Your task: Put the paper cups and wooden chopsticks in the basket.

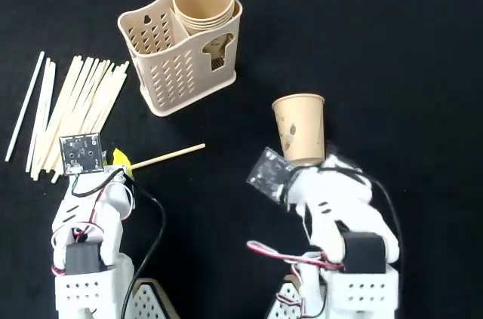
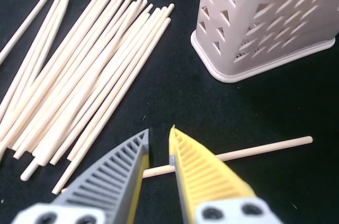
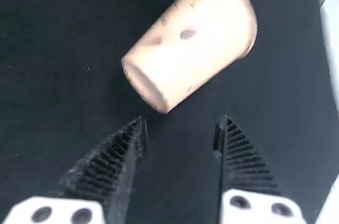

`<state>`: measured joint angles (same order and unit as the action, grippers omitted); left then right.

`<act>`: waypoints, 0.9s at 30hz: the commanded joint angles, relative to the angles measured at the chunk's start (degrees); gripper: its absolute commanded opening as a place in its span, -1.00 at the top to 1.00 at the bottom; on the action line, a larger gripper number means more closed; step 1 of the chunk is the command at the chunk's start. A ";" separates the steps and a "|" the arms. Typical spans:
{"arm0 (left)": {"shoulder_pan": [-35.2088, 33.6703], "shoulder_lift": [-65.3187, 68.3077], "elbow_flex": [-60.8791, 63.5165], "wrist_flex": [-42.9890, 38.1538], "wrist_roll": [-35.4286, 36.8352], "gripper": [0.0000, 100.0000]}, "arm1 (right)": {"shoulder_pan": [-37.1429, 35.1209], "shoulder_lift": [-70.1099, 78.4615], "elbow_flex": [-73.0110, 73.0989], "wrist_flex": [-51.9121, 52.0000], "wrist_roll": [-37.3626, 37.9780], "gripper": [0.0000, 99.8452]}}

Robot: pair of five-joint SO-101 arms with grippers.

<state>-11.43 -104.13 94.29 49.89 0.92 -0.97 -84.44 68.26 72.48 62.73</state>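
One chopstick (image 2: pixel 254 150) lying on table below left tool (image 2: pixel 159 152) | right tool (image 3: pixel 180 128) apart, short of lying paper cup (image 3: pixel 190 38) | risk: chopstick may roll aside; paper cup may roll away.

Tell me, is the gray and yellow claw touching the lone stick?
Not touching. The left wrist view shows the left gripper above the stick, which runs crosswise beneath its two fingers.

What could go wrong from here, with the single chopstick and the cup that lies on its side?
1. The left gripper has yet to grip the chopstick; once it is lifted, a long free part may tilt or catch on the basket wall.
2. The paper cup lies on its side before the open right gripper; a push may roll it away.
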 commanded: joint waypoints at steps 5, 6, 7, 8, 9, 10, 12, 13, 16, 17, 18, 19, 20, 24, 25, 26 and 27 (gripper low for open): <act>-0.04 -0.26 -0.31 -0.88 -0.53 0.85 | -3.08 32.13 -23.60 -4.84 5.10 0.55; -0.04 -0.26 -0.31 -0.88 -0.53 0.85 | -2.81 38.29 -27.82 -3.96 6.15 0.55; -0.04 -0.26 -0.31 -0.88 -0.53 0.85 | -2.64 44.26 -32.75 -2.73 7.38 0.55; -0.04 -0.26 -0.31 -0.88 -0.53 0.85 | -2.46 50.33 -37.76 -1.05 8.44 0.55; -0.04 -0.26 -0.31 -0.88 -0.53 0.85 | -2.29 55.96 -43.12 1.05 9.32 0.55; -0.04 -0.26 -0.31 -0.88 -0.53 0.85 | -1.93 61.49 -48.66 3.52 10.11 0.55; -0.04 -0.26 -0.31 -0.88 -0.53 0.85 | -1.05 71.87 -59.74 8.26 12.04 0.55; -0.04 -0.26 -0.31 -0.88 -0.53 0.85 | -0.97 76.79 -65.36 10.55 12.57 0.55; -0.04 -0.26 -0.31 -0.88 -0.53 0.85 | 0.53 90.95 -81.80 18.73 14.42 0.55; -0.04 -0.26 -0.31 -0.88 -0.53 0.85 | 0.88 95.25 -87.16 21.27 15.30 0.55; -0.04 -0.26 -0.31 -0.88 -0.53 0.85 | 1.23 99.56 -92.62 23.74 15.56 0.55; -0.04 -0.26 -0.31 -0.88 -0.53 0.85 | 2.11 103.78 -97.89 25.93 15.56 0.55; -0.04 -0.26 -0.31 -0.88 -0.53 0.85 | 2.64 107.65 -103.08 27.60 15.56 0.55; -0.04 -0.26 -0.31 -1.05 -0.53 0.85 | 4.75 119.87 -117.32 28.57 15.38 0.55; -0.04 -0.26 -0.31 -1.05 -0.53 0.85 | 4.84 121.80 -118.99 28.66 15.38 0.55; -0.04 -0.26 -0.31 -1.14 -0.53 0.85 | 4.84 123.12 -119.96 28.66 15.38 0.55; -0.04 -0.26 -0.31 -1.14 -0.53 0.85 | 4.75 123.91 -120.22 28.66 15.38 0.55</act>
<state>-11.43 -104.13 94.29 49.89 0.92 3.08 37.32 -45.85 99.12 77.76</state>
